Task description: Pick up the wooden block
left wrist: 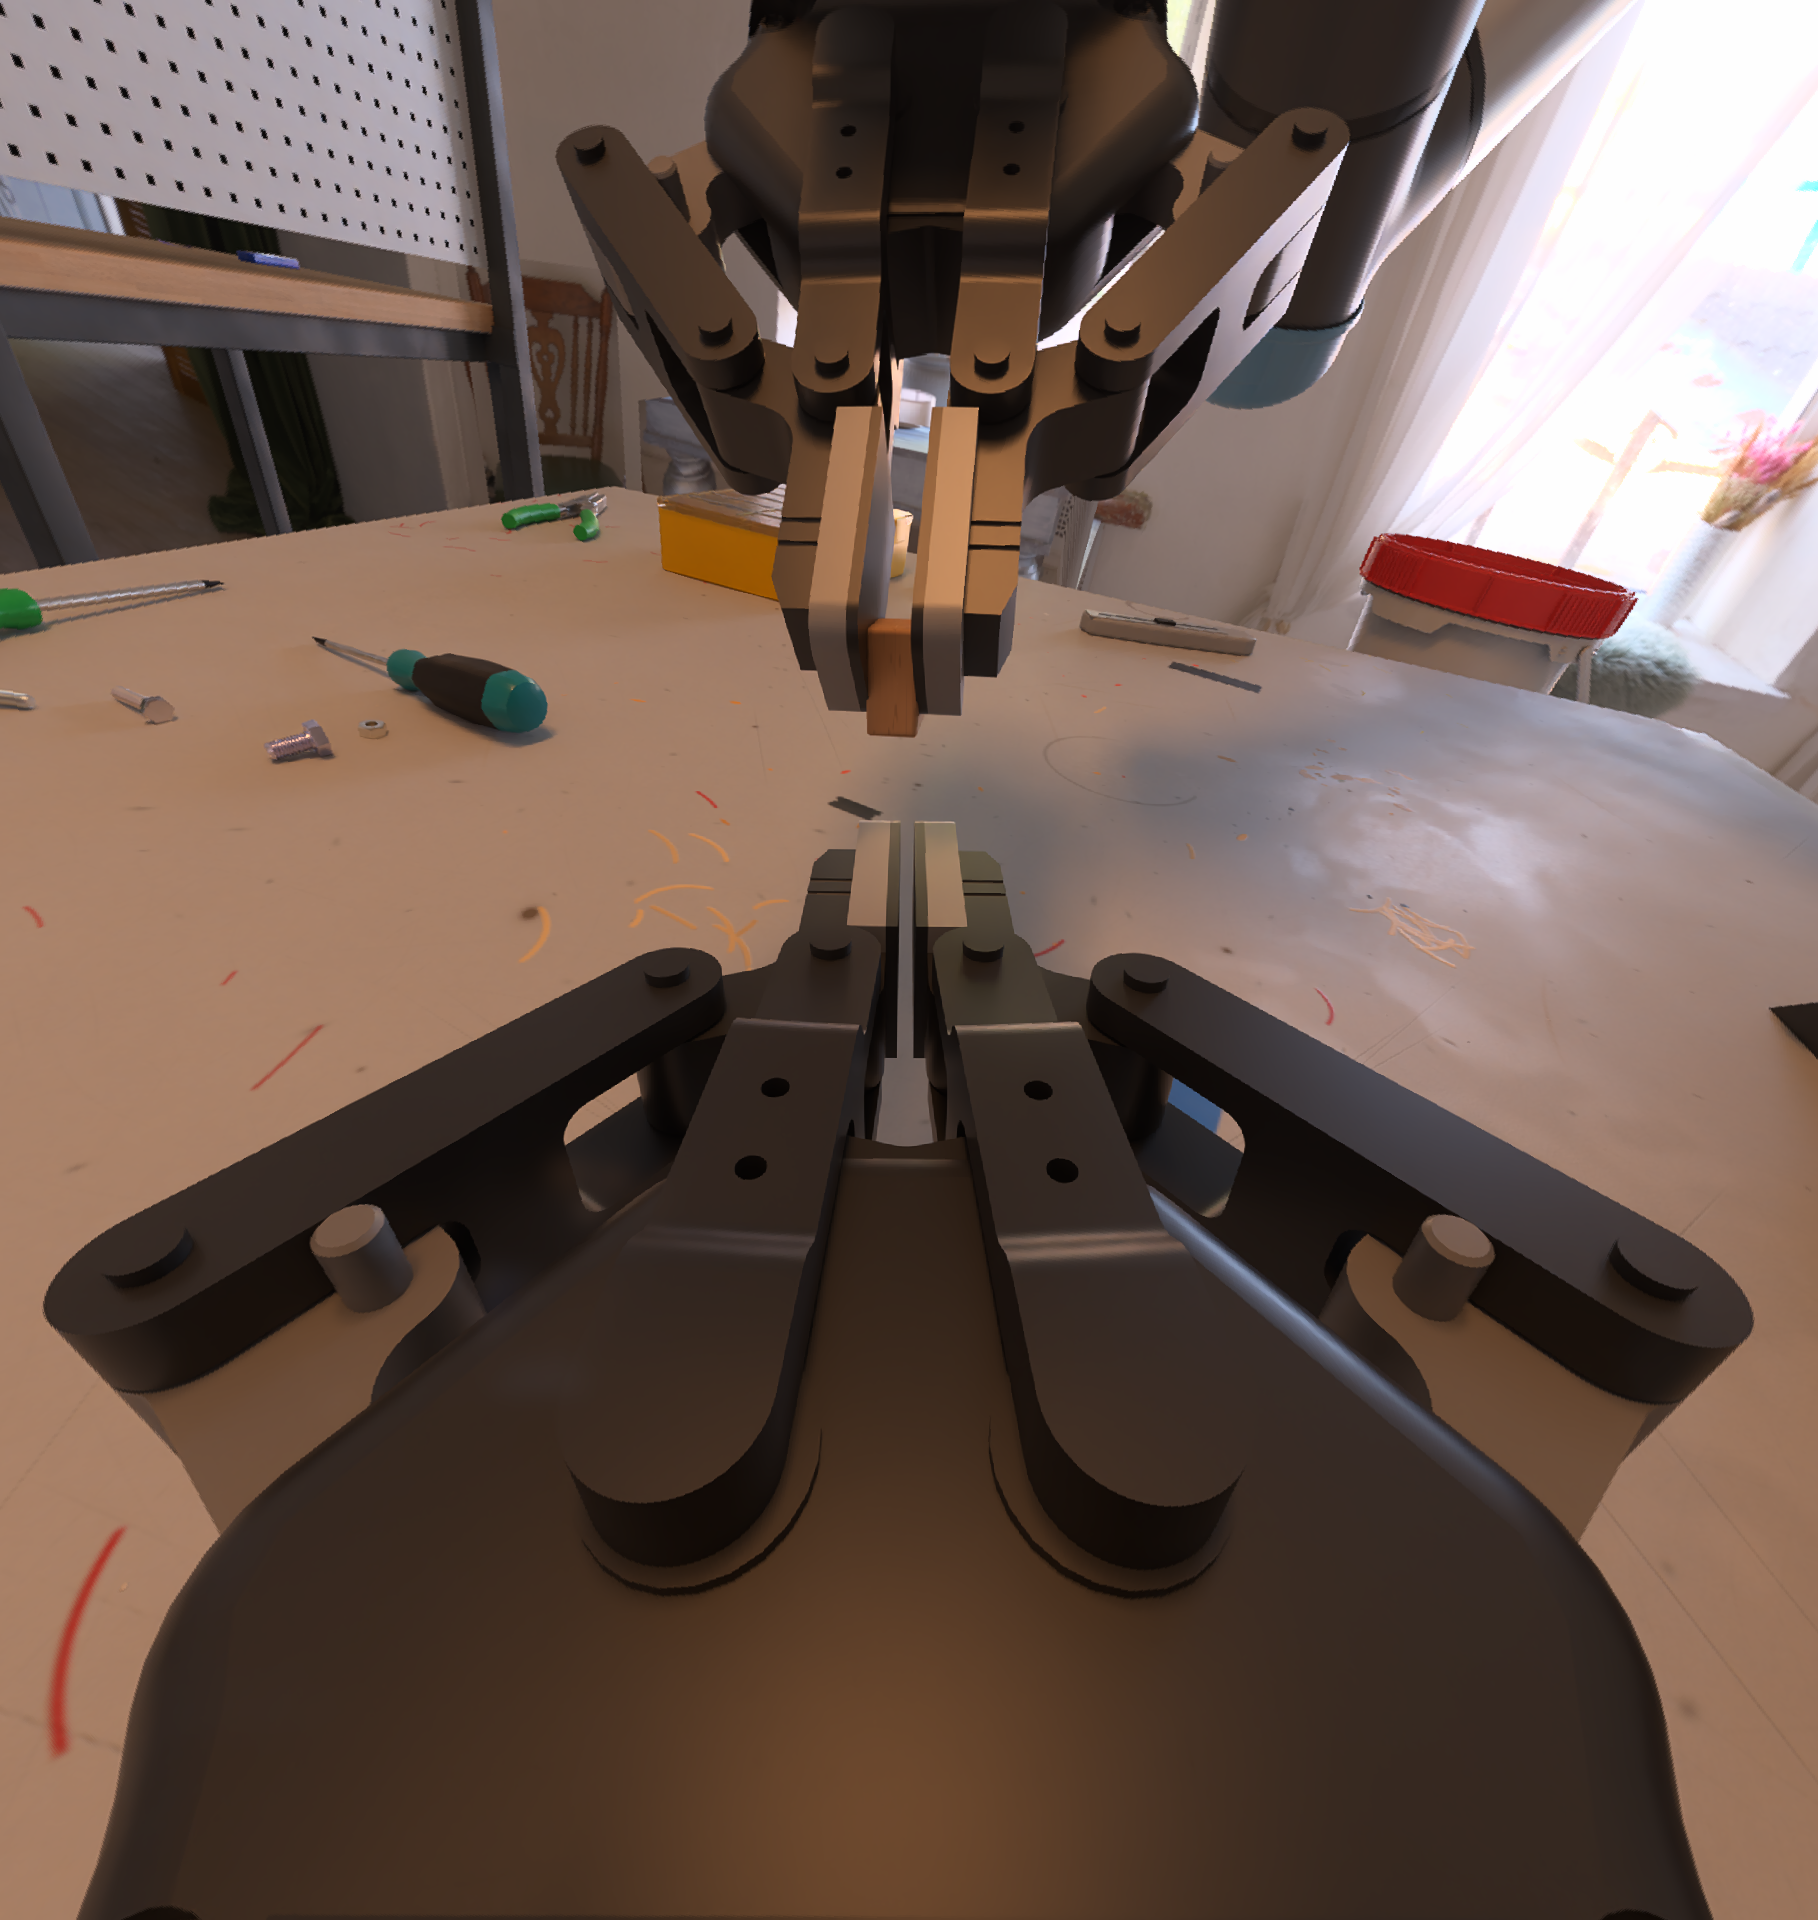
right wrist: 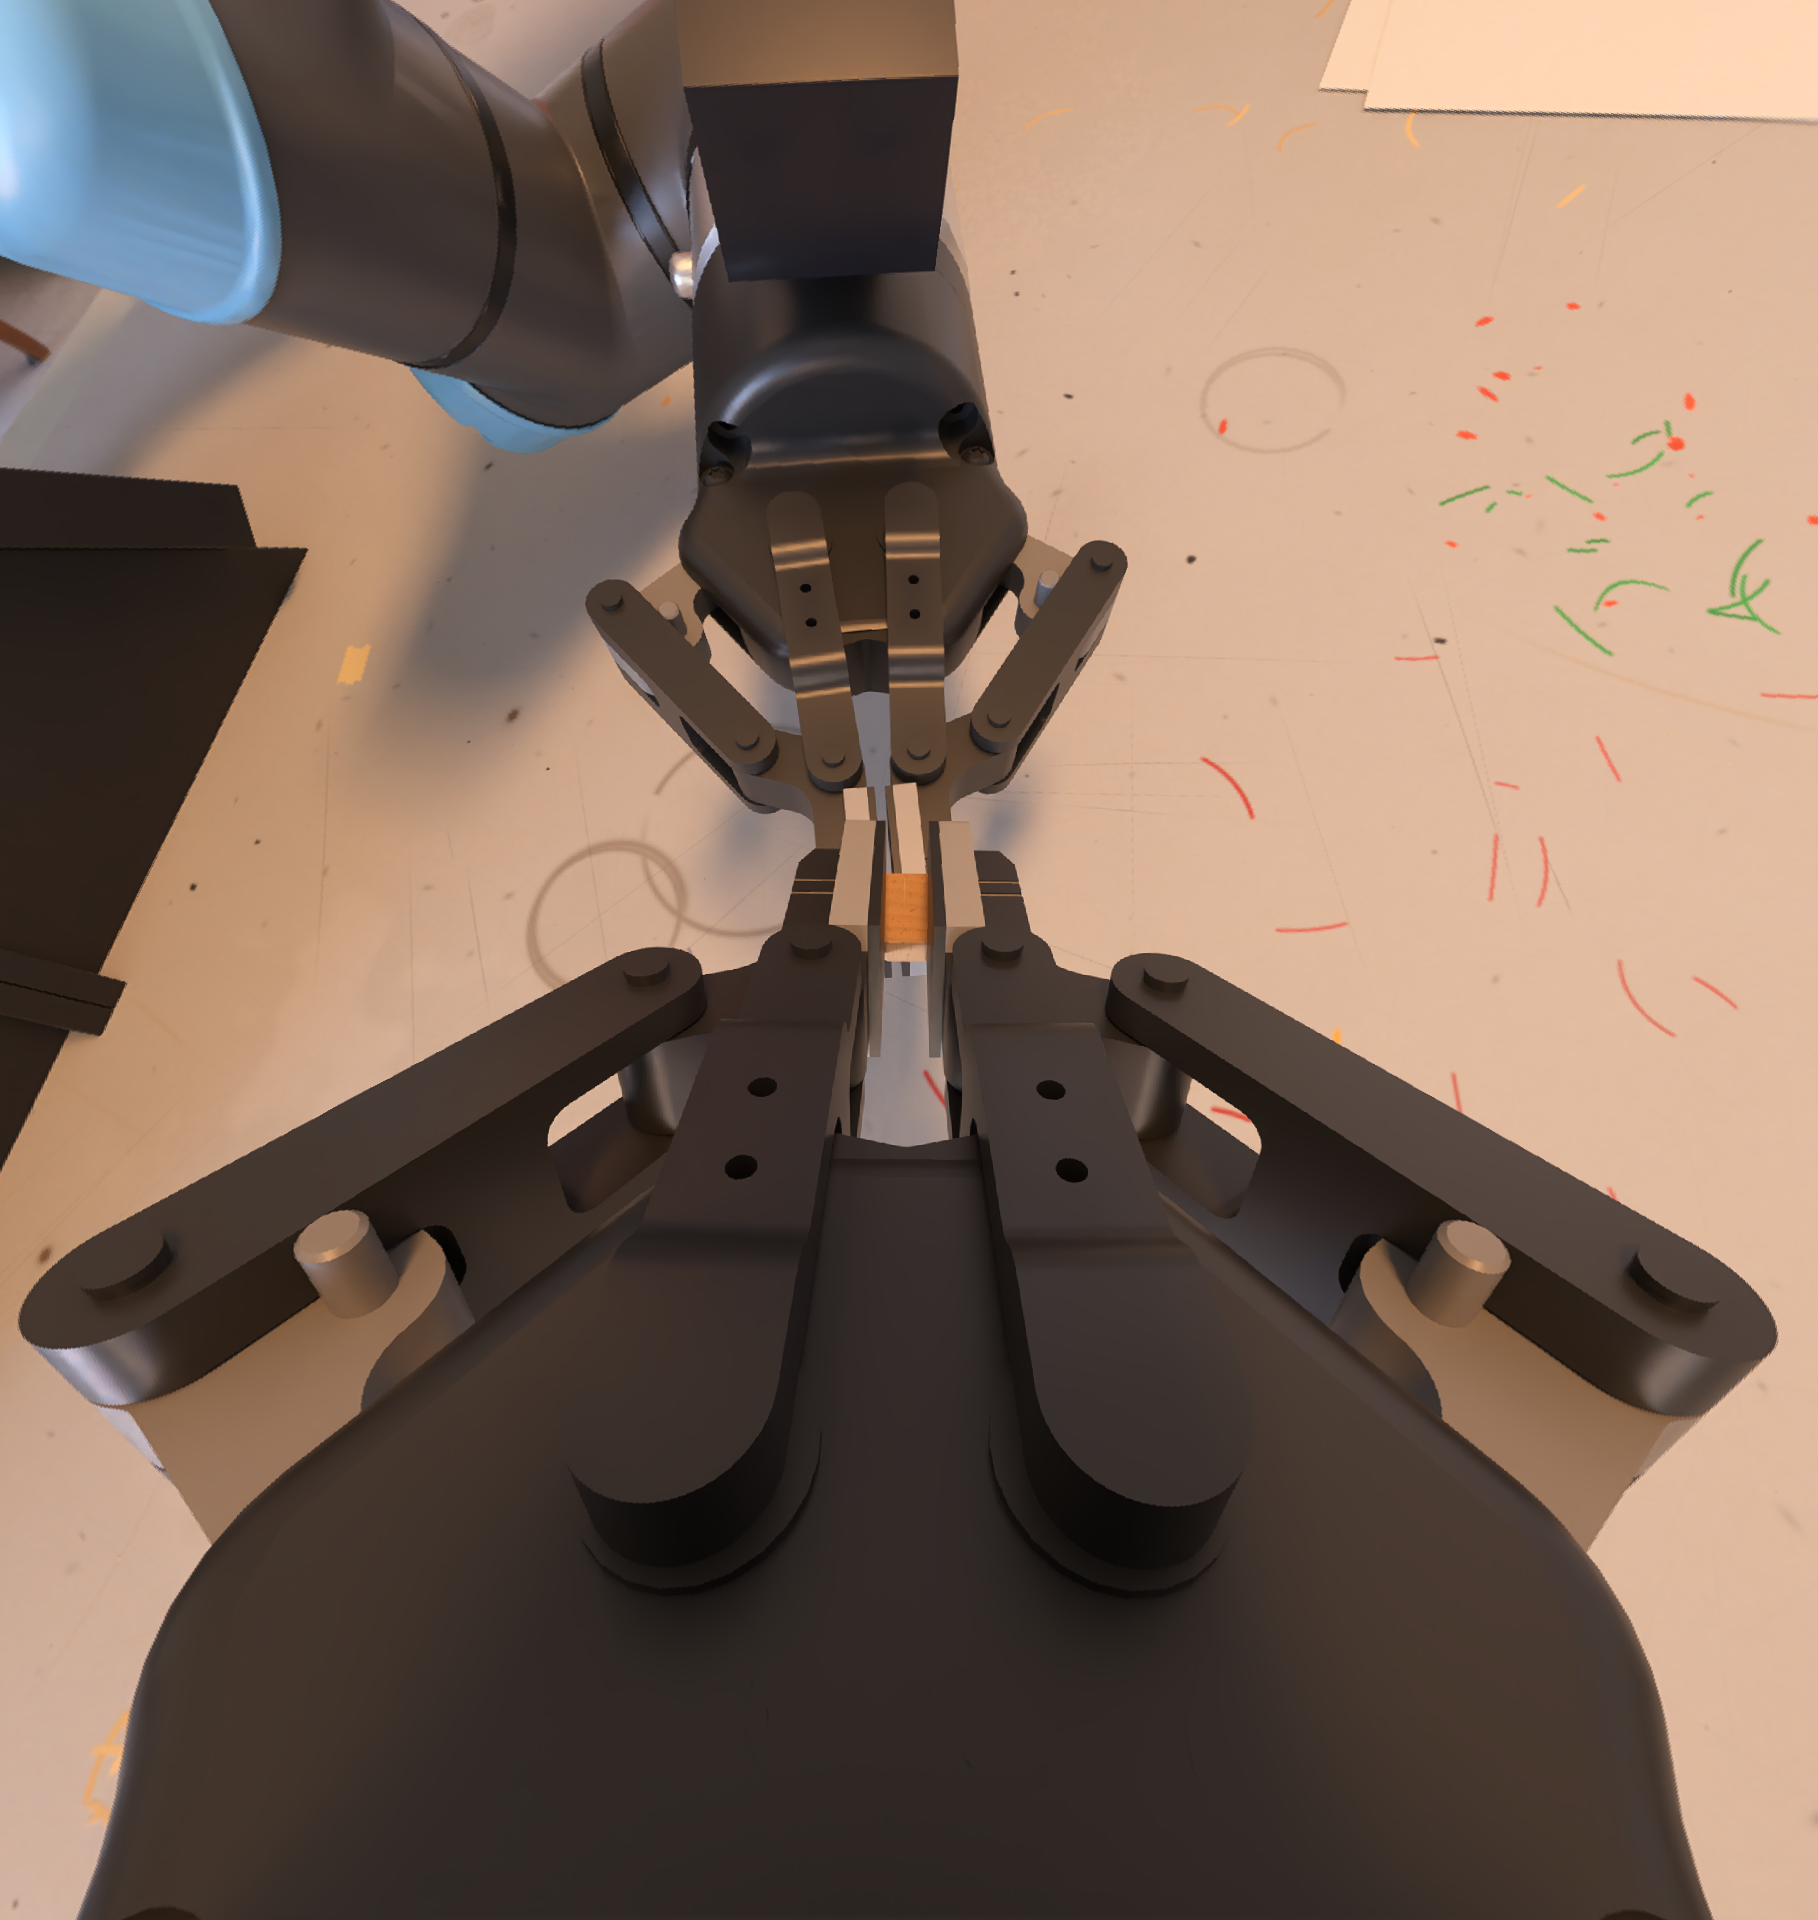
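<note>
The counter [left wrist: 261, 935] is lying well below both claws. The right claw [right wrist: 903, 914] is gripping the wooden block [right wrist: 905, 909] between nearly closed fingers, its long axis hanging down. The left claw [left wrist: 905, 873] is almost closed and empty. Lifting seems done; next, holding steadily.

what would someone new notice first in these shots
First, the small wooden block pinched in the right tool, which hangs above the table straight ahead of the left wrist camera. Just below it, the left tool points at it, closed and empty. Off to the side lie a teal-handled screwdriver and a red-lidded tub.
</note>
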